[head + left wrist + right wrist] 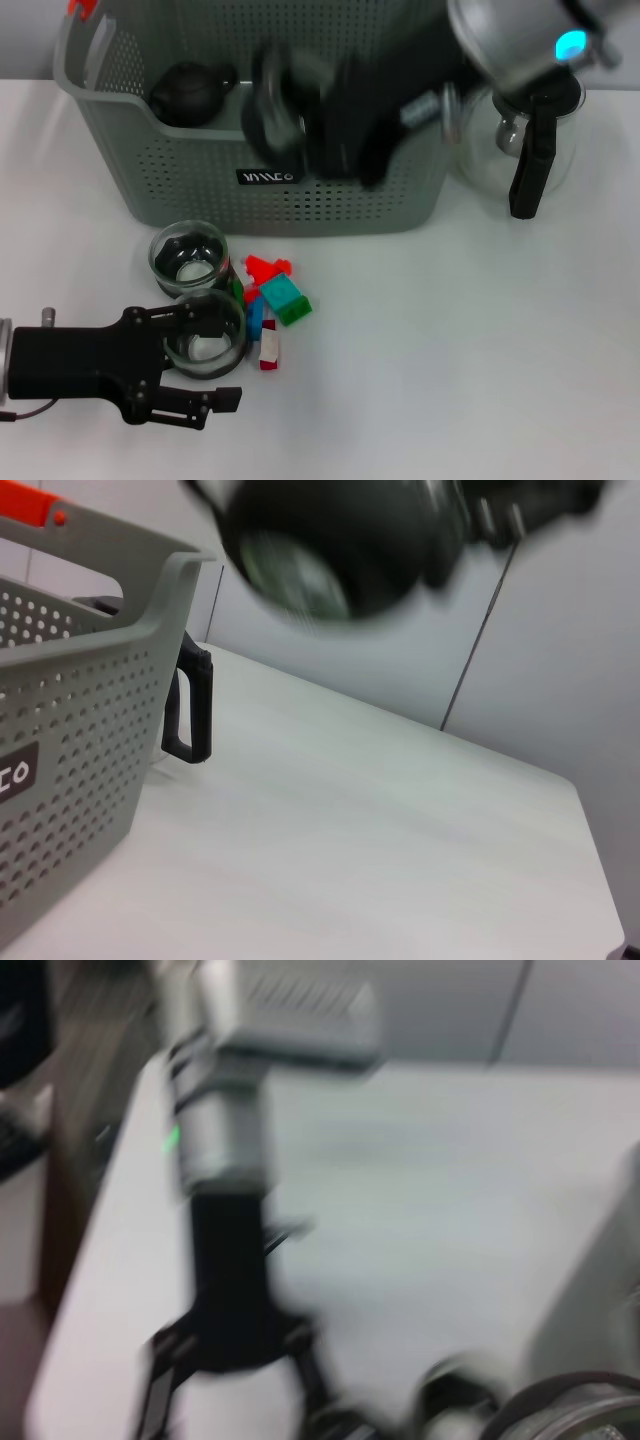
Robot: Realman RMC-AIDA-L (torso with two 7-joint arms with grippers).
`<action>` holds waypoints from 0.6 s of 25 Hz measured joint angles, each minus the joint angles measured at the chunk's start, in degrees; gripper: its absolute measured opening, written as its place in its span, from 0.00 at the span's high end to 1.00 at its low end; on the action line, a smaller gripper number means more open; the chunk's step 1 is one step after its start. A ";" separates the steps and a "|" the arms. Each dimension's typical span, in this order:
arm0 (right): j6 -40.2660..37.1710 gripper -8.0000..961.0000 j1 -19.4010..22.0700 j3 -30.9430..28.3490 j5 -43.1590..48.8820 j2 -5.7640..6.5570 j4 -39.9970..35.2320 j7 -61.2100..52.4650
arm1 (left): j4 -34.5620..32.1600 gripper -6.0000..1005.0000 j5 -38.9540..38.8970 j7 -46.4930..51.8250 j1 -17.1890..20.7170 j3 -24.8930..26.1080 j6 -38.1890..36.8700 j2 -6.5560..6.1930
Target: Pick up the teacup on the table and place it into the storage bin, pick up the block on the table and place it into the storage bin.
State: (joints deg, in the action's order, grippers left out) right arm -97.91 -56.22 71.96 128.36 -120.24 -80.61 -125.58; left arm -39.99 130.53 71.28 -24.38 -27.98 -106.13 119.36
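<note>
A matt grey-green plastic is seen on the storage bin (300, 190), its walls perforated with small holes, with glossy orange plastic on a handle clip (82, 8). Clear, glossy glass is shown by the two teacups (190, 255) and by the pitcher (525, 150), whose handle is matt black plastic. The blocks (285, 298) look like smooth, shiny plastic. The bench (450, 350) is smooth, matt white. The left end effector (200, 350) is matt black.

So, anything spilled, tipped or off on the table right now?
Nothing spilled. Both glass teacups stand upright, and the left hand hovers open above the nearer one. The blocks lie in a loose jumble beside them. The right hand is over the storage bin.
</note>
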 joint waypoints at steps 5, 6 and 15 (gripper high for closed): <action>11.02 0.93 -0.72 -4.21 2.90 0.16 1.34 -1.29 | -0.03 0.07 -0.02 0.00 -0.19 0.01 -0.40 0.00; 13.32 0.93 -0.84 -4.39 4.01 0.18 2.11 -1.86 | -0.07 0.07 0.00 0.00 -0.19 0.01 -0.53 0.00; 28.89 0.93 -6.67 -4.39 20.46 0.18 19.35 -9.23 | -0.19 0.08 -0.01 0.12 -0.33 0.03 -0.68 0.00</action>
State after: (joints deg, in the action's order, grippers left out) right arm -69.03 -62.89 67.57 148.82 -120.06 -61.26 -134.81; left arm -40.18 130.52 71.40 -24.72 -27.95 -106.82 119.36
